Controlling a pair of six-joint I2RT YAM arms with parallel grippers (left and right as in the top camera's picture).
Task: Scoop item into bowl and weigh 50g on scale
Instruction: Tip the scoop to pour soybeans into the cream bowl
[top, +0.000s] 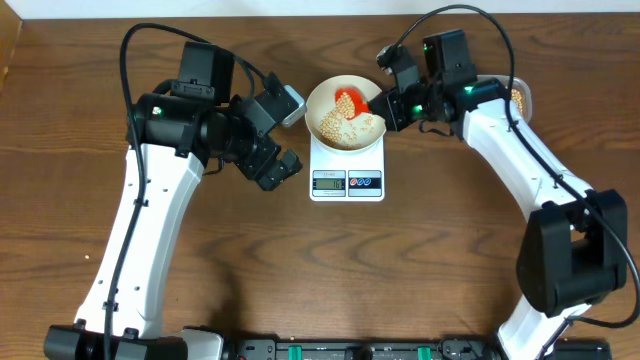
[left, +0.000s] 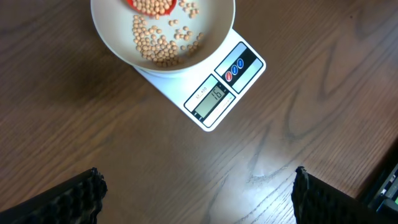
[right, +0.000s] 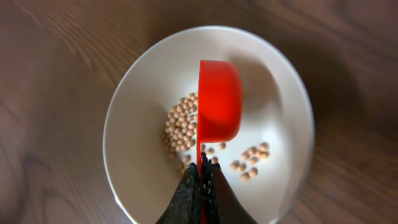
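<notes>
On the brown table (top: 320, 270), the beans (right: 180, 127) lie in the bowl (right: 143, 87) on the scale (left: 231, 76), under a tilted red scoop (right: 219, 99) whose handle (right: 199, 152) our right gripper (right: 202, 180) pinches tight. The left gripper (left: 196, 190) hangs wide open, empty. We should pour gently, watching the display (left: 213, 98) climb.

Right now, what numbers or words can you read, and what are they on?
"16", as best I can tell: grey LCD display of the small white rectangular digital scale.
Tiny print beside that display: too small to read.
Marks on the three round buttons: too blurred to read.
No text on the round white bowl or red plastic scoop.
</notes>
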